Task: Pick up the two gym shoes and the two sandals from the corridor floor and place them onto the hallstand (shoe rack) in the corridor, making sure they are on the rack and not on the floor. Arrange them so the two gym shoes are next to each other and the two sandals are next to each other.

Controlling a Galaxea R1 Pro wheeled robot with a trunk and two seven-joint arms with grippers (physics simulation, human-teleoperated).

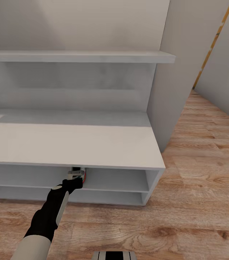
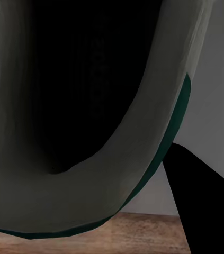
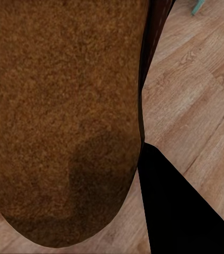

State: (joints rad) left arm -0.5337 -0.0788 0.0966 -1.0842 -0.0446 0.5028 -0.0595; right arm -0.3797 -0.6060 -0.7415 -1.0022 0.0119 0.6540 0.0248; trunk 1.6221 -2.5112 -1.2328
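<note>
While the left arm reaches low from the head view, its left tool point(image 1: 77, 176) is tucked right under the front lip of the hallstand point(image 1: 74, 144), with a bit of red-and-white gym shoe point(image 1: 83, 176) showing at its tip, at the mouth of the upper open shelf. That slot is low, so there's not much headroom; the overhanging top edge is the thing to watch when pulling out. Plenty of bare corridor floor point(image 1: 201, 187) to the right.

Left wrist view: you're staring straight into the sneaker's dark opening, pale collar point(image 2: 143, 137) with a green stripe along the edge, one black finger point(image 2: 207, 206) beside it. I'd say the tool is clamped on the shoe's collar. Sneakers are light with a squishy upper, so the rim is a decent grab, but it can flex and swing.

Right wrist view: a brown sandal point(image 3: 59, 116) hangs close against the lens over the planks, finger point(image 3: 180, 211) alongside, so it looks held. Flat, thin, bendy, probably floppy at the far end.
</note>
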